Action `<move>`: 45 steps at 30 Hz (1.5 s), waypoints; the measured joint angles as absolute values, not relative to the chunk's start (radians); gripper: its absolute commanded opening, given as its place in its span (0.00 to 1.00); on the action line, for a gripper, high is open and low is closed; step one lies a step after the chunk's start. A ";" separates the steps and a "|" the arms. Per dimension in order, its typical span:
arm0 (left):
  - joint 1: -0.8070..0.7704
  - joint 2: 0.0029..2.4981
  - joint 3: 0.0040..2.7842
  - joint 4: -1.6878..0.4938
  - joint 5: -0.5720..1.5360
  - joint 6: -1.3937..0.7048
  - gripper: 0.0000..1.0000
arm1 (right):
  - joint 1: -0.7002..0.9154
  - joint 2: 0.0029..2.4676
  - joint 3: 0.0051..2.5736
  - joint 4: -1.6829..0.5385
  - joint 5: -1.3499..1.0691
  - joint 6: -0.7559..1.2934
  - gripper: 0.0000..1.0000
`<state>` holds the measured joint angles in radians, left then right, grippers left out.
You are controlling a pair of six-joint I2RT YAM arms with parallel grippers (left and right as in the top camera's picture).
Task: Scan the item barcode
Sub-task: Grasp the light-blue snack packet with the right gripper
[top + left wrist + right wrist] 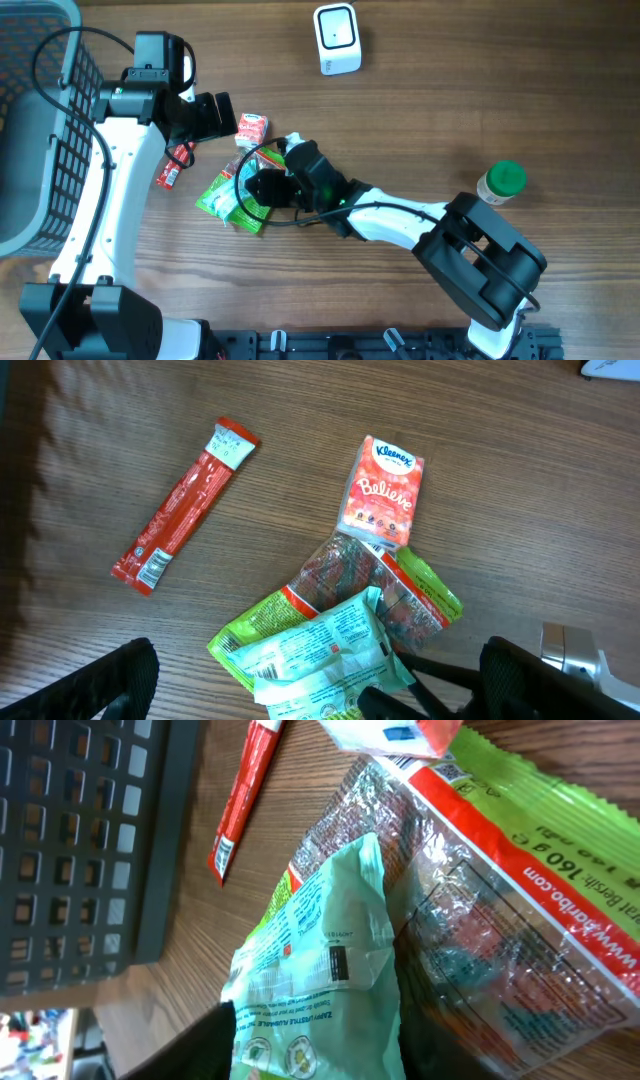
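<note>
Right claw (315, 1050) straddles the mint-green packet (320, 950) near the Kleenex pack (385, 490).
Jaws half-closed, whether they grip it I cannot tell, presumably to lift it for scanning; left claw (222, 118) hangs wide open, empty.

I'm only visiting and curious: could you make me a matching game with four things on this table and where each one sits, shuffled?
Things:
1 Kleenex tissue pack
2 red stick packet
3 green-lidded jar
4 white scanner

Places:
A alone at the table's far side
B off to the right, away from the rest
C nearest the basket
D at the edge of the pile of packets

Pairs: 1-D, 2-C, 3-B, 4-A
</note>
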<state>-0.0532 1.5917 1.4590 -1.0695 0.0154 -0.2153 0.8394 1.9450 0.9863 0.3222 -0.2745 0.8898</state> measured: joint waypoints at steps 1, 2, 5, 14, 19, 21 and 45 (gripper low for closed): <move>-0.053 1.592 1.459 -1.069 0.015 -0.215 1.00 | 0.840 1.945 0.986 0.315 -0.261 0.893 0.04; -0.053 1.592 1.459 -1.069 0.015 -0.215 1.00 | 0.840 1.945 0.986 0.307 -0.257 0.891 0.04; -0.053 1.592 1.459 -1.069 0.015 -0.215 1.00 | 0.840 1.945 0.986 0.286 -0.238 0.893 0.04; -0.053 1.592 1.459 -1.069 0.015 -0.215 1.00 | 0.840 1.945 0.986 0.274 -0.231 0.884 0.04; -0.053 1.592 1.459 -1.069 0.015 -0.215 1.00 | 0.840 1.945 0.986 0.272 -0.235 0.868 0.04; -0.053 1.592 1.459 -1.069 0.015 -0.215 1.00 | 0.840 1.945 0.987 0.263 -0.240 0.860 0.04; -0.053 1.592 1.459 -1.069 0.015 -0.215 1.00 | 0.773 1.617 0.990 -0.013 -0.251 0.782 0.80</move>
<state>-0.0532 1.5917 1.4590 -1.0691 0.0154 -0.2153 0.7727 1.6173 0.9901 -0.0128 -0.2508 0.7818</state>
